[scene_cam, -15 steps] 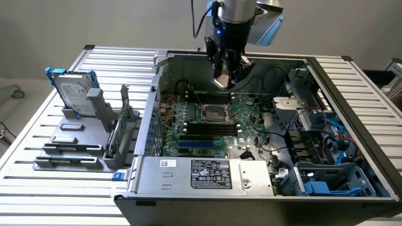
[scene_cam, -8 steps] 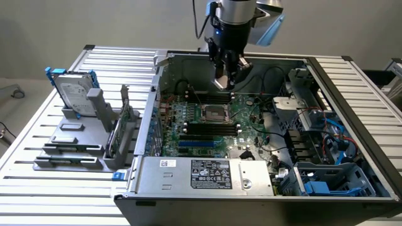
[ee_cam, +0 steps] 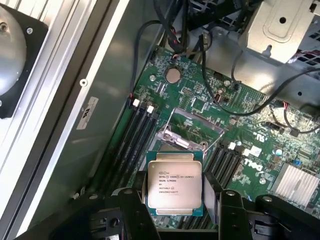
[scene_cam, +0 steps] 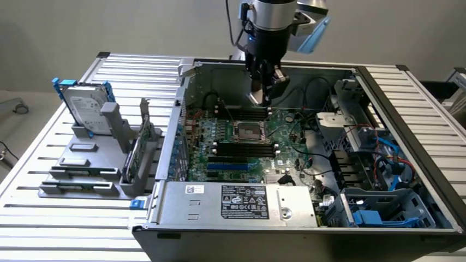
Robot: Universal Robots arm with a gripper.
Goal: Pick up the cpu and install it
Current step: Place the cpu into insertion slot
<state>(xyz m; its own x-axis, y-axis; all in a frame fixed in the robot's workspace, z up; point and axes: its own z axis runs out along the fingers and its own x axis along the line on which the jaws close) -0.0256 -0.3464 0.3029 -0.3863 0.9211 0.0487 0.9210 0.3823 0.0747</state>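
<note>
One cpu (ee_cam: 174, 183) pinched between the jaws, held flat, above the open socket (ee_cam: 192, 126)

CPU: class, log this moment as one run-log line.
pincer: shut on cpu | place: above motherboard, near socket | cpu: not seated

Plain pale grey wall (scene_cam: 145, 27) behind, unmarked; light flat and even, shadows soft. Work surface is a table (scene_cam: 65, 229) topped with ribbed aluminium slats running crosswise, with dark end caps (scene_cam: 102, 54) at the far corners; it takes up most of the exterior view. Off its edge at the exterior view's left, a strip of smooth grey floor (scene_cam: 18, 131) with a small round dark object (scene_cam: 21, 107) on it, too small to identify.
</note>
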